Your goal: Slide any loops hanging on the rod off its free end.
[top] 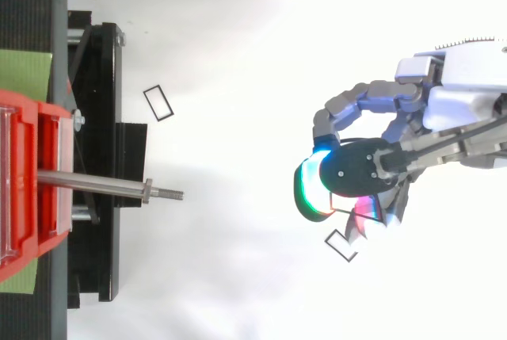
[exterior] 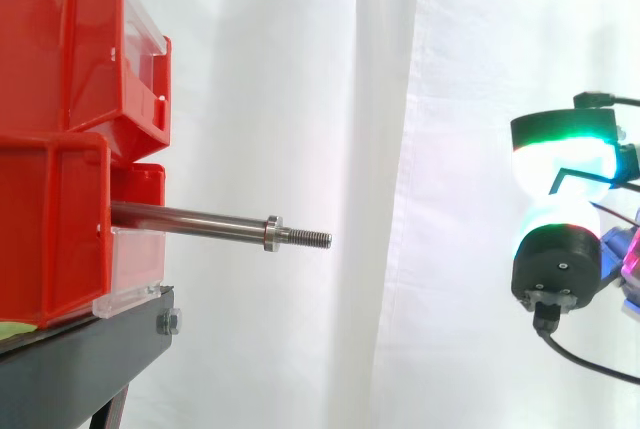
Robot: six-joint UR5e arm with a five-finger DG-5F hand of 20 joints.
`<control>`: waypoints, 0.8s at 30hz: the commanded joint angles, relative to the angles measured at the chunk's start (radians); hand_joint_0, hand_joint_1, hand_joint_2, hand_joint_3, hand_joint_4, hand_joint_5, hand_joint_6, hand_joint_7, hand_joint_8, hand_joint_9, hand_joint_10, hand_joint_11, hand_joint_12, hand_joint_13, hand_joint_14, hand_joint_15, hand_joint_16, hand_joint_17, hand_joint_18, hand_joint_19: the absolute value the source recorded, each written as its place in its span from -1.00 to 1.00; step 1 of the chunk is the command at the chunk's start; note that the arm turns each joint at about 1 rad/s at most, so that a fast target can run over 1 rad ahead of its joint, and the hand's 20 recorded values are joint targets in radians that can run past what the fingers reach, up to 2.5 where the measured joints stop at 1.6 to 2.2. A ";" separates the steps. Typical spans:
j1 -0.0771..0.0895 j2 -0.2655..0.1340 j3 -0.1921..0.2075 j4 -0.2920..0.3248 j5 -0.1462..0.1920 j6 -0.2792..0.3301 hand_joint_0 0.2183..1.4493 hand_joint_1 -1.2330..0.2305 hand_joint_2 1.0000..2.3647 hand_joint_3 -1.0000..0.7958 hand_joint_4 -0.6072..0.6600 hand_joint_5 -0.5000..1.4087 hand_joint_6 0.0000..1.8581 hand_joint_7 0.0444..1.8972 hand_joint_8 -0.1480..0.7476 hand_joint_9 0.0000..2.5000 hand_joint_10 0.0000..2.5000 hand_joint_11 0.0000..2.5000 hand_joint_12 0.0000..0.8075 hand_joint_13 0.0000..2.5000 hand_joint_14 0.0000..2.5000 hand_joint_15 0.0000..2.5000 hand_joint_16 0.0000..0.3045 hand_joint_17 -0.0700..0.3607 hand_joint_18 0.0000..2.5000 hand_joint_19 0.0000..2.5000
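The hand [top: 461, 108] hangs at the right of the scene, well apart from the work, its palm to the far right and its fingers bent round toward the left. The fingers are curled in on themselves, with the glowing fingertips [exterior: 560, 164] gathered close together and closing on a thin black rectangular loop; green, white and magenta light shows on the pads. Seen from above, the bunched tips sit roughly on the line of the rod [exterior: 190, 217]. The rod is a level steel bar whose long axis runs left to right. Its left end is fixed in the lower red bin [exterior: 50, 234], and its free end points right, toward the hand. Near that end sits a metal collar [exterior: 273, 233], and past it a thinner threaded tip [exterior: 312, 239]. A second red bin [exterior: 60, 49] is stacked above the first, and both rest on the black stand [exterior: 90, 359] at the left. Open space lies between the rod's tip and the hand, with the white curtain [exterior: 400, 99] behind. From above, two small black-outlined rectangles [top: 158, 104] mark the white floor, one near the stand and one under the hand.
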 commanded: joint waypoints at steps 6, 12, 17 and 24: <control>-0.001 0.008 0.000 -0.009 0.001 -0.080 -0.40 -0.31 -0.96 0.05 -0.22 -0.63 0.00 0.20 0.03 0.07 -0.98 -0.42 -0.21 -0.08 -0.99 -0.74 -0.68 -0.16 -0.12 -0.66; -0.001 0.008 0.000 -0.006 0.003 -0.142 -0.40 -0.30 -0.96 0.03 -0.21 -0.64 0.00 0.19 0.02 0.09 -0.98 -0.36 -0.23 -0.09 -0.99 -0.74 -0.69 -0.19 -0.13 -0.66; -0.001 0.008 0.000 -0.001 0.003 -0.176 -0.40 -0.29 -0.96 0.01 -0.19 -0.64 -0.01 0.19 0.02 0.09 -0.98 -0.34 -0.23 -0.08 -0.99 -0.73 -0.70 -0.19 -0.13 -0.66; -0.003 0.008 0.000 -0.003 0.004 -0.185 -0.40 -0.29 -0.96 0.00 -0.18 -0.64 -0.01 0.18 0.02 0.09 -0.98 -0.33 -0.23 -0.08 -0.99 -0.73 -0.70 -0.19 -0.13 -0.66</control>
